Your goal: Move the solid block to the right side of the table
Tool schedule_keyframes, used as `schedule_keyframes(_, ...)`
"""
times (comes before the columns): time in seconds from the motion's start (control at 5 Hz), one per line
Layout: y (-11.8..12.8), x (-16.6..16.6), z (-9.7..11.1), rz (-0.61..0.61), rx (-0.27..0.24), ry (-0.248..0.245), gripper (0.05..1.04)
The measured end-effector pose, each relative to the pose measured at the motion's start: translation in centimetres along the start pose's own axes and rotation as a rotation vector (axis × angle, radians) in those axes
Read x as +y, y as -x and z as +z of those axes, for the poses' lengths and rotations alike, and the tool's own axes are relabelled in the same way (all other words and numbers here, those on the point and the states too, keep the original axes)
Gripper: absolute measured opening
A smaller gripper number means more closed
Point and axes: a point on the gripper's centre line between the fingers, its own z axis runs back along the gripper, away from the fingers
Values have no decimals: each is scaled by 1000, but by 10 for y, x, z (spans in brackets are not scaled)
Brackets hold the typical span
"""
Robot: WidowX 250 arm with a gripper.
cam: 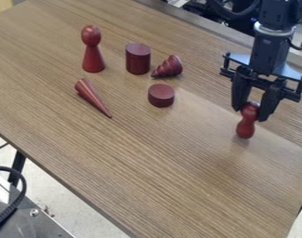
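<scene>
Stretching across most of the view, it's the wood-grained surface (115, 158), running at a slant with the action over on the right. Down from the top edge comes the black arm (271, 51), and beyond the surface at lower left sits metal equipment (38, 223) with a black cable (22, 186) curving over it. Now the tool (250, 109): it hangs over the right part of the surface, fingers closed on the rounded top of a waisted red piece, a firm pinch from both sides!

Tallest of the loose pieces, the round-headed figure (93, 51) stands upright toward the upper left. Below it lies the slim striped cone (92, 96), its point toward the lower right. And here's the task's block, that waisted red piece (246, 128), upright beneath the tool on the right side; whether its foot touches down, I cannot tell. Back to the middle, the tall cylinder (138, 59) stands on end, the ridged cone (169, 67) lying just beside it. Smallest of the lot, the short cylinder (161, 95) sits flat, near the ridged cone and below it in the view.
</scene>
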Motion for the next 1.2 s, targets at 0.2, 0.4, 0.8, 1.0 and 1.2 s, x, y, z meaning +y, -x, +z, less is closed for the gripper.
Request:
schedule_keyframes(0.2,1,0,-3,0,8,3,525)
schedule_keyframes(0.4,1,1,-5,-2,15,1,610)
schedule_keyframes(0.8,0,1,-6,2,12,1,1005)
schedule_keyframes(1.0,5,6,5,69,-39,16,1000)
schedule_keyframes(1.2,9,12,38,151,-144,39,1000)
